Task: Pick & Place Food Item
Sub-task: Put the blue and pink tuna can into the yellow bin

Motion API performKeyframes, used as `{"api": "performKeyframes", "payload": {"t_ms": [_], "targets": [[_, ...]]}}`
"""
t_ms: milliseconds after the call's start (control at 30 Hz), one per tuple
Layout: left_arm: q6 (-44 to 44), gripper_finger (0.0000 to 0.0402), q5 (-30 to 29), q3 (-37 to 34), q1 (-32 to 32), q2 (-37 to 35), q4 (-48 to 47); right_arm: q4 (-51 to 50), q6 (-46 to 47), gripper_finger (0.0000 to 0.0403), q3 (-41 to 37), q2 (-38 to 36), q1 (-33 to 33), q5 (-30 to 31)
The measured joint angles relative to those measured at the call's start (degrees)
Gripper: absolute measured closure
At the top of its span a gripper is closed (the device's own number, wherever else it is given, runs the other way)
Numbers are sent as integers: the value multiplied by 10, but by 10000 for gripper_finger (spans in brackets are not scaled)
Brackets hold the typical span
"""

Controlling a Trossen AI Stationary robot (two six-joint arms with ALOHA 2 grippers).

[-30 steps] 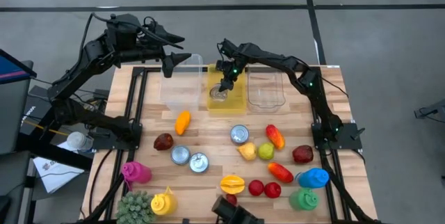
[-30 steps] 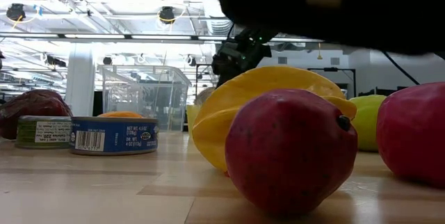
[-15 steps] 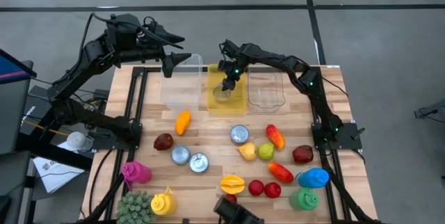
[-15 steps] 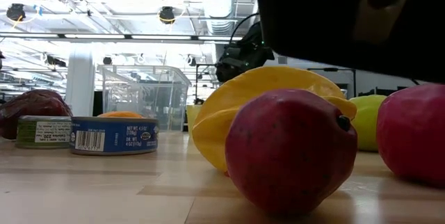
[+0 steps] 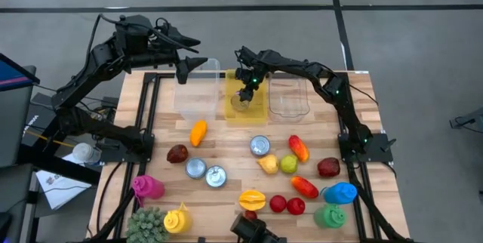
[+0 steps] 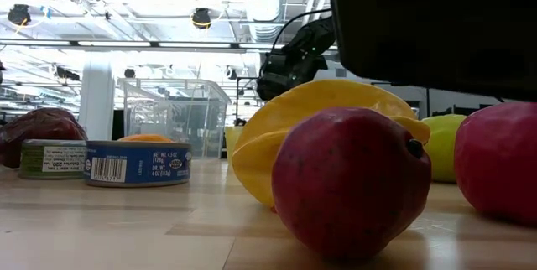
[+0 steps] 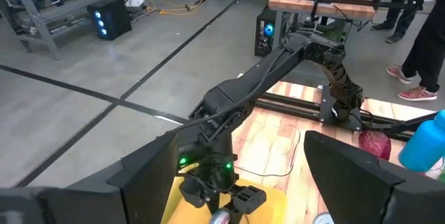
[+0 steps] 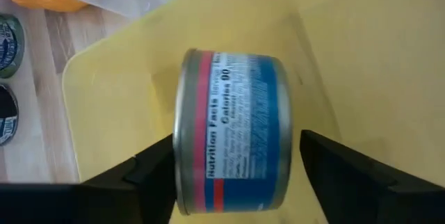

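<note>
A can (image 8: pixel 233 137) with a blue and red label lies in the yellow bin (image 5: pixel 257 112) at the table's far side. In the high view the can (image 5: pixel 240 104) is a grey spot on the bin's floor. My right gripper (image 5: pixel 244 86) hangs open just above it. In the right wrist view its fingers (image 8: pixel 142 175) stand on either side of the can, with a gap showing at one side. My left gripper (image 5: pixel 198 54) is open and waits high over the far left of the table, above a clear bin (image 5: pixel 198 92).
A second clear bin (image 5: pixel 288 98) stands right of the yellow one. Nearer lie an orange piece (image 5: pixel 198 131), three more cans (image 5: pixel 259 146), several fruits (image 5: pixel 288 164) and coloured bottles (image 5: pixel 339 193). In the low view a red fruit (image 6: pixel 352 182) sits close to the camera.
My right gripper has sunk a little into the yellow bin, drifting slightly toward the far edge. It has lowered the can and let it go on the bin's floor.
</note>
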Motion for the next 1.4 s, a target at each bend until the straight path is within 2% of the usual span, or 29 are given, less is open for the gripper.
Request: {"api": "performKeyframes", "payload": {"t_ms": [233,567,733,867,933,1000,1200,1233,1400], "targets": [[0,103,0,0,0,0,-1,-8,3,118,10,0,-5,51],[0,103,0,0,0,0,-1,-24,0,118,69,0,-6,88],[0,103,0,0,0,0,-11,-106,-43,118,137,0,-1,101],[0,103,0,0,0,-5,-33,-173,-91,121,172,0,34,181],[0,105,0,0,0,-10,-45,-178,-101,139,171,0,60,227],[0,110,0,0,0,-18,-46,-177,-114,176,164,0,80,240],[0,161,0,0,0,-62,-48,-133,-134,369,130,0,111,235],[0,174,0,0,0,-70,-48,-130,-135,384,127,0,113,234],[-3,256,0,0,0,-102,-52,-110,-121,399,95,-1,113,219]]}}
